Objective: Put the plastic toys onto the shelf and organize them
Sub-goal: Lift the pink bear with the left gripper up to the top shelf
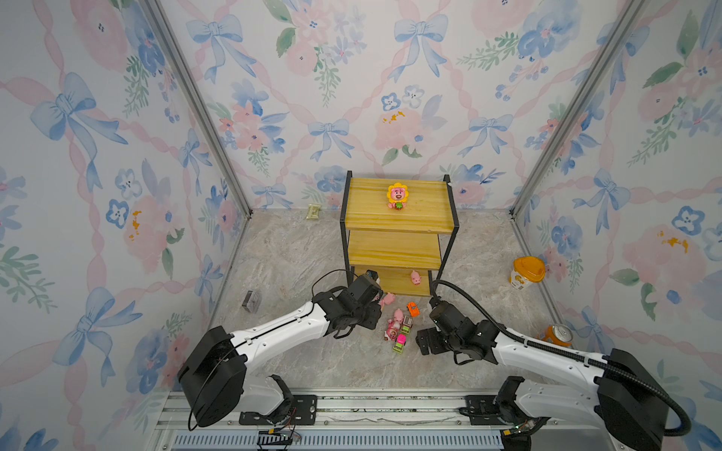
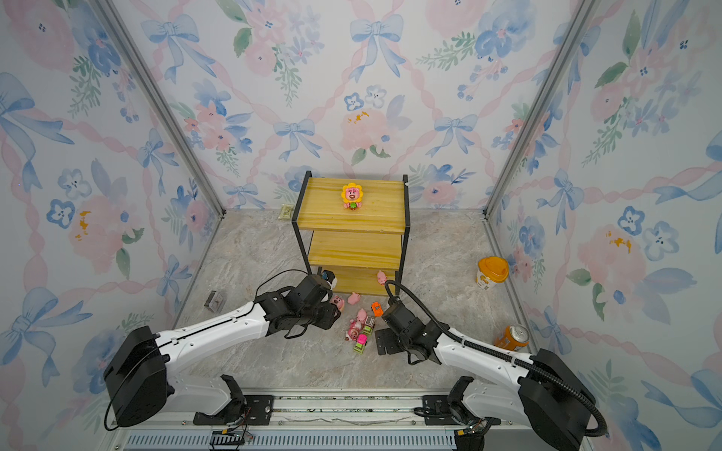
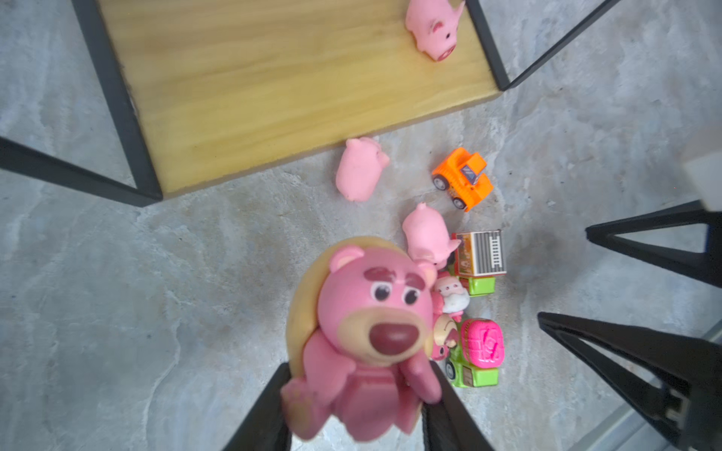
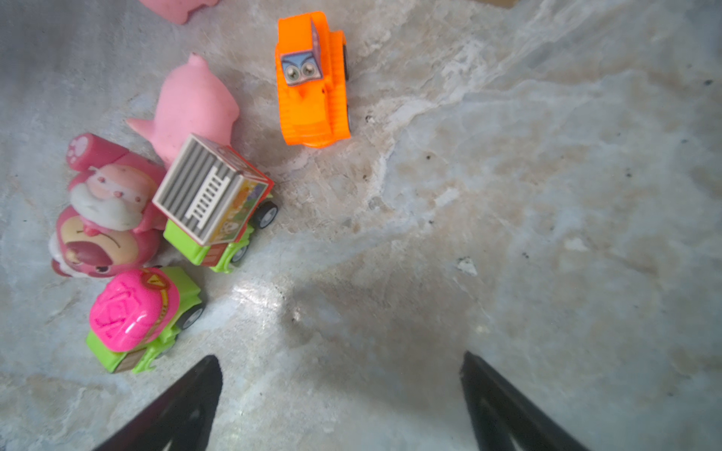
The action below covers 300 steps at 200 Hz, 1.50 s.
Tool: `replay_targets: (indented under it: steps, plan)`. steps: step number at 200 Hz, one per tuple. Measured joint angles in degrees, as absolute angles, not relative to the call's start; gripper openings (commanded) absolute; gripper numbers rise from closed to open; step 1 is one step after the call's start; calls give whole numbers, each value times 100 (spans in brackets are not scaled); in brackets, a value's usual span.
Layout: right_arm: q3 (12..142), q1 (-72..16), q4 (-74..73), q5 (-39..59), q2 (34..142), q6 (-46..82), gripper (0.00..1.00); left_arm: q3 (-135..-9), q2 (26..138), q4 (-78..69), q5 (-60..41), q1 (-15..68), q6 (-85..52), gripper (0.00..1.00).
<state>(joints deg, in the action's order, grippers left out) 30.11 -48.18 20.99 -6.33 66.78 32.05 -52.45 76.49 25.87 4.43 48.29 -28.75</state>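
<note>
Pinching the pink bear [image 3: 367, 336], left jaws, clear only from the left wrist; right jaws spread apart.

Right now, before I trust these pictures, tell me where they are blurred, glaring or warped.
Left wrist view: the held pink bear sits too close and is soft, worst at its feet; the orange car behind is sharper. Right wrist view: a white glare patch on the stone floor, with a dark shadow beside it. In both top views: wide-angle warp splays the corner posts.

High stereo pair, wrist views near toys [image 4: 211, 195]
</note>
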Motion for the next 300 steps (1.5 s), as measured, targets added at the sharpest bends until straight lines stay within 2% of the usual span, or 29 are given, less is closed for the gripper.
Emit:
replay_targets:
  steps: [179,261,300]
  plan:
    - [3015,-4805,2069,-449,6781,3035,98,-7618,6324,3159,248,4991,-2842,8]
    - [3020,-4794,2071,-423,6825,2888,98,-9194,7030,3312,1037,4978,-2045,10]
    - [3020,-4766,2073,-425,6661,2886,98,-9813,7489,3492,1085,4619,-1793,10]
